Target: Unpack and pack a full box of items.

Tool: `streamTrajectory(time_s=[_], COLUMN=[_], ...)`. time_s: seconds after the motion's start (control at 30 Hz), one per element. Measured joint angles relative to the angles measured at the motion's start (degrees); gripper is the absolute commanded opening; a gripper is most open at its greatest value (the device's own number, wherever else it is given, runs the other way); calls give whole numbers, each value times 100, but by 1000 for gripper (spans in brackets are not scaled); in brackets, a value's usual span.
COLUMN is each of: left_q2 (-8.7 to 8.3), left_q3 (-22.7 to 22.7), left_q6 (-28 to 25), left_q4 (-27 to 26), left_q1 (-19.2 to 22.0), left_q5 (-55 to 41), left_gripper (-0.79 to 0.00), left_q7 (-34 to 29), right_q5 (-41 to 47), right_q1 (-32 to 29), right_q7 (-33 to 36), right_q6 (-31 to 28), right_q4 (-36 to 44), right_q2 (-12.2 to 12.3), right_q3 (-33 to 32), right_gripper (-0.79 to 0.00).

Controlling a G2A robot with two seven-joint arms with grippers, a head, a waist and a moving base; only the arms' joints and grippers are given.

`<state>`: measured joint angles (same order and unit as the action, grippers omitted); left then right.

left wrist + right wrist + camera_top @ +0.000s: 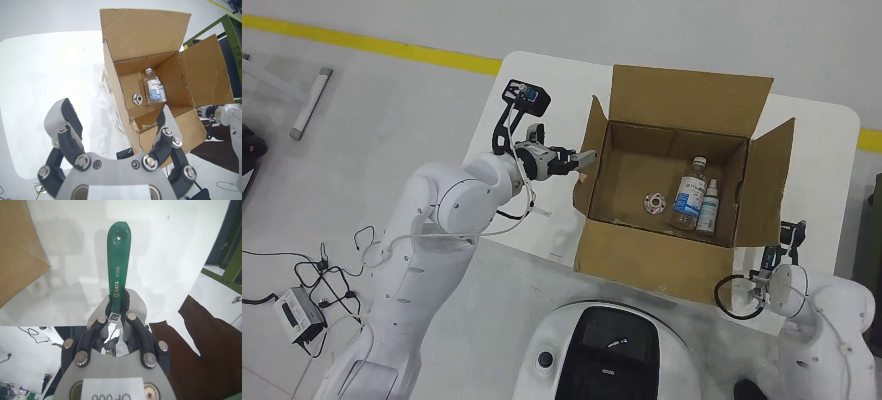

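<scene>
On the white table (542,90) stands an open cardboard box (652,258), all four flaps turned up and outward. Down on its floor lie three things: a clear bottle (689,192) with a white cap and a blue-and-white label, on its side; a smaller bottle (708,205) lying along it, touching; and a round metal ring (651,202) with a hole through its middle, a little apart from the bottles toward the left arm's side.

The left gripper (582,160) hangs outside the box, just beside the side flap there. Its wrist view looks past the side wall into the box, and its dark-padded fingers (72,111) stand wide apart with nothing between them.

The right gripper (118,302) is at the opposite side of the box, near the front corner, over bare tabletop. It is clamped on a green-handled wrench (119,256) — the pads pinch the handle close to the metal head, and the rounded green end sticks straight out past the fingertips. Whether that end touches the table I cannot tell. A cardboard flap lies off to one side of the wrench, not touching it.
</scene>
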<state>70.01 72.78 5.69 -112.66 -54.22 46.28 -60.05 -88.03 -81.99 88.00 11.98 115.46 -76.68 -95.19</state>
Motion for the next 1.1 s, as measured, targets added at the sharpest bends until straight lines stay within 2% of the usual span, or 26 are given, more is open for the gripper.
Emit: streamTrajectory(time_s=[0.23, 0.43, 0.73, 1.0, 1.1], left_q2=[0, 0, 0, 0, 0], left_q3=[0, 0, 0, 0, 0], left_q6=[0, 0, 0, 0, 0], left_q4=[0, 0, 0, 0, 0], left_q1=[0, 0, 0, 0, 0], left_q5=[0, 0, 0, 0, 0], left_gripper=[0, 0, 0, 0, 0], left_q7=[0, 0, 0, 0, 0], right_q5=[562, 1145, 2132, 2649, 2695], right_q1=[-298, -360, 148, 212, 218], right_q7=[0, 0, 0, 0, 0], right_q6=[-333, -408, -672, -645, -651], right_q4=[1171, 1869, 1918, 1919, 1919], right_q2=[71, 167, 467, 797, 824], right_q3=[-717, -1228, -1471, -1474, -1470], right_gripper=[-785, -785, -785, -785, -785])
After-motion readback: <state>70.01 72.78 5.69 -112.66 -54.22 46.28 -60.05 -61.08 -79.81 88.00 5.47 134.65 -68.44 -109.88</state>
